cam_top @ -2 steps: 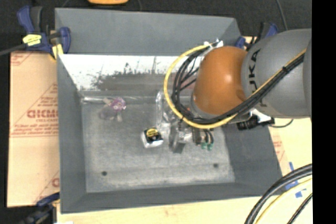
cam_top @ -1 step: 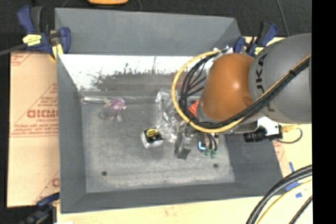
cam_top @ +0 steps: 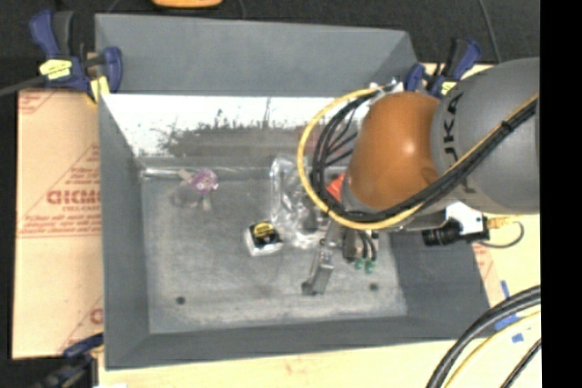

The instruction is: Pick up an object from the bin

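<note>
Camera view, looking down into the grey metal bin (cam_top: 123, 223); the arm (cam_top: 496, 136), with its orange cover (cam_top: 391, 154) and looped black and yellow cables (cam_top: 312, 141), comes in from the right and hangs over the right half of the bin floor. The gripper (cam_top: 314, 279) points down from under the cover, its dark tip low over bare floor towards the front of the bin; whether it is released or clenched cannot be told, and nothing can be seen in its grasp.

Nearest thing: a small white block (cam_top: 262, 237) with a yellow and black face, lying on the floor near the middle of the bin, just left of the gripper and apart from it. Behind the block lies a crumpled piece of clear plastic (cam_top: 289, 194), its right side running under the arm; a small red thing (cam_top: 335, 187) shows at the edge of the cover; something small and green (cam_top: 365, 266) shows just right of the gripper, too small to identify. A small purple thing (cam_top: 201, 182) lies well apart, at the back left of the floor.
</note>
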Motion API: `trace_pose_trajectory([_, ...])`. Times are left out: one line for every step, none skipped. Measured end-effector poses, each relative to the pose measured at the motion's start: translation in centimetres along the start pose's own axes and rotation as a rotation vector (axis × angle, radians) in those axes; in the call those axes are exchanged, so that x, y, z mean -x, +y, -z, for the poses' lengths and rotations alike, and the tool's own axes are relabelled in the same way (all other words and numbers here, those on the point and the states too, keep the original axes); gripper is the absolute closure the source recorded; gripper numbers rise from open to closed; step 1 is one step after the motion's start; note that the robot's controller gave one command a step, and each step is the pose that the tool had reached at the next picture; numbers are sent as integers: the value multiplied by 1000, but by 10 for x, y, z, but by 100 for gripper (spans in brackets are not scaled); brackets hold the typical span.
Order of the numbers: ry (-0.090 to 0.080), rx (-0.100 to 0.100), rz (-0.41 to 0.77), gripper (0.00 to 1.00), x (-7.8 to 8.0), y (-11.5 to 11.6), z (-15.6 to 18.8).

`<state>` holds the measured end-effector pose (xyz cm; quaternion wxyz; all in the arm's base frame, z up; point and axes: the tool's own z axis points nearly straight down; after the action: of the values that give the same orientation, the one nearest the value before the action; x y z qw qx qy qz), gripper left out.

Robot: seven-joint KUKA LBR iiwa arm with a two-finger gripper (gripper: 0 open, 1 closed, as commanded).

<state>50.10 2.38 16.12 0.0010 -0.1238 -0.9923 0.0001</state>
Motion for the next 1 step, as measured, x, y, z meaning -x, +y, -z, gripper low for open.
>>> trace_pose_trajectory([-17,3,227,0,65,0,-77])
